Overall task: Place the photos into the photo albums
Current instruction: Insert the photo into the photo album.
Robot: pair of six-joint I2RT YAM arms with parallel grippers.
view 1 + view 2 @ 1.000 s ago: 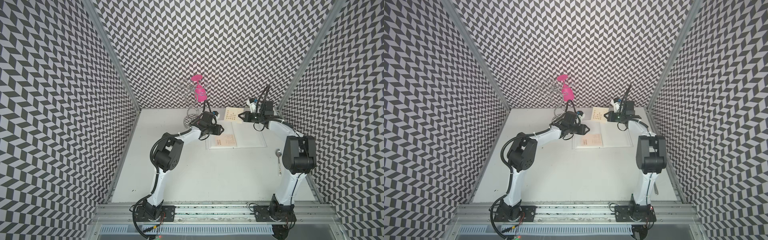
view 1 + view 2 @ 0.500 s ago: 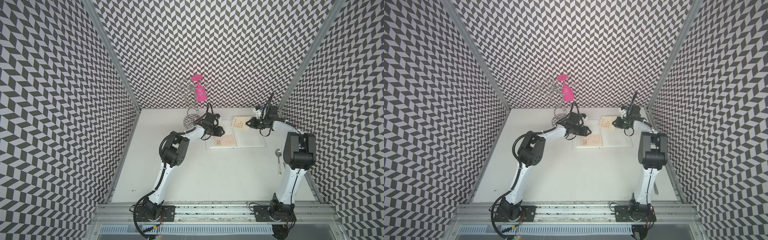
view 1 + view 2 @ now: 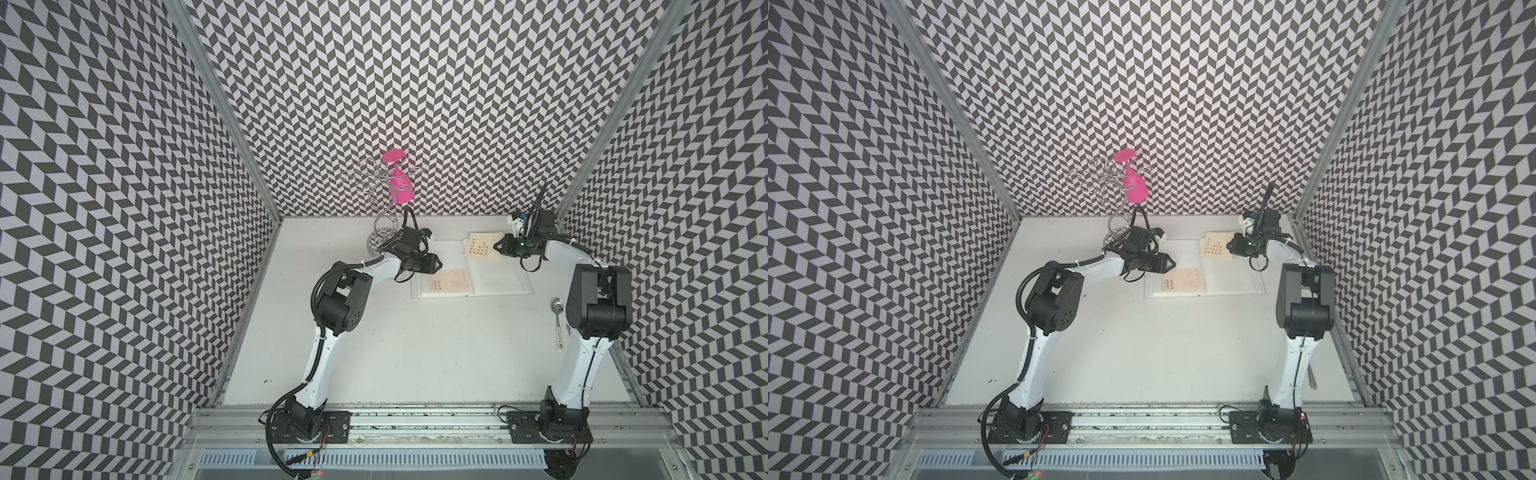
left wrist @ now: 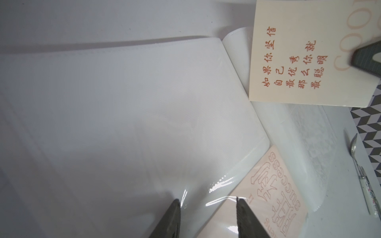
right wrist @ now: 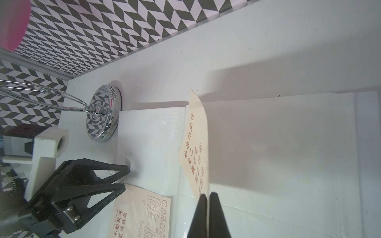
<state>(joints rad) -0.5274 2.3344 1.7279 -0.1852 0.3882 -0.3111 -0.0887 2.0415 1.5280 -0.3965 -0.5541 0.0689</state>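
**Cream card now over the album's right page**

Since a second ago the right gripper has carried the cream card from beyond the open photo album to above its right page, right of centre in both top views. Its jaws are clamped on the card's edge. The left gripper, half open and holding nothing, hovers beside the peach card on the left page.
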